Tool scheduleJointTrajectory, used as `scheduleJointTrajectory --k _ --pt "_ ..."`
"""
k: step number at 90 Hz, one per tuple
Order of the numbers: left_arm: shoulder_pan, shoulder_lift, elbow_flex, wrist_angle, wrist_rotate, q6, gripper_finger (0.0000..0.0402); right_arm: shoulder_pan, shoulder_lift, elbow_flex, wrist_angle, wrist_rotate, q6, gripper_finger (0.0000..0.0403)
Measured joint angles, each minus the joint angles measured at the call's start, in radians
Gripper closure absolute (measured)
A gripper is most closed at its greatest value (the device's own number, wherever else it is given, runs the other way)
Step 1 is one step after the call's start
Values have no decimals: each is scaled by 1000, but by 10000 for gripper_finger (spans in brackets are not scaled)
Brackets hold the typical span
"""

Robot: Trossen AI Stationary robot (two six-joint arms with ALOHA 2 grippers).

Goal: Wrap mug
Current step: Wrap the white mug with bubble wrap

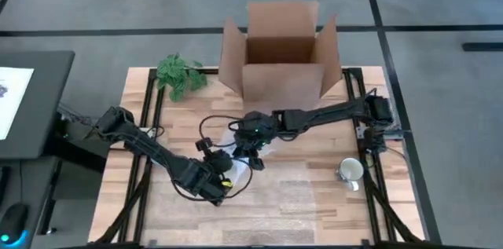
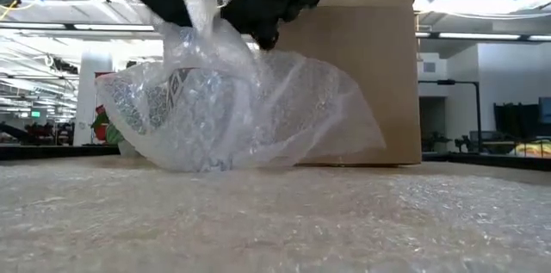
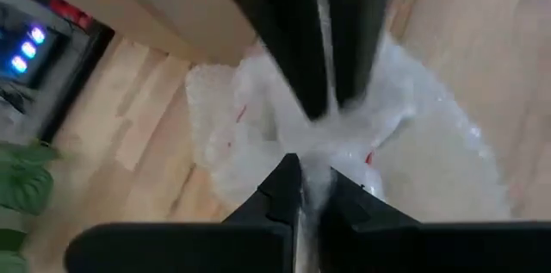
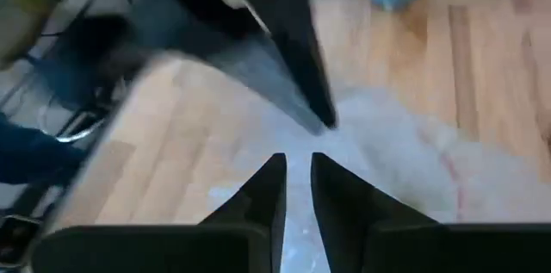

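Left gripper (image 3: 312, 189): pinched together on the clear bubble-wrap bundle (image 2: 241, 114).
Right gripper (image 4: 297, 183): fingers slightly apart, above the bundle.

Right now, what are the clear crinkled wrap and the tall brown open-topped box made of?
Clear crinkled wrap: looks like plastic bubble wrap, translucent and glossy, with small bubbles and soft folds. Tall brown open-topped box: apparently corrugated cardboard, matte tan, with raised flaps.

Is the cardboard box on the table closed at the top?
No, the cardboard box stands with its flaps spread outward and its inside visible from above in the high view.
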Motion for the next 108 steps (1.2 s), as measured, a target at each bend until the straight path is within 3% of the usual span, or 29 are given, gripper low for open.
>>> scheduleJointTrajectory --k 19,40,75,88,108 --pt "-4 -51 1 -14 0 -70 402 -7 83 12 78 33 84 379" --pt "-10 -119 1 -8 49 -82 402 -26 128 53 30 79 136 401" --pt "-42 -130 -3 46 122 -140 399 -31 221 161 -97 81 197 403" --pt "-42 -130 -11 39 121 -171 373 -38 223 180 -141 160 236 403" --pt "-42 -139 -13 -17 153 -213 306 -66 228 186 -225 172 240 403"
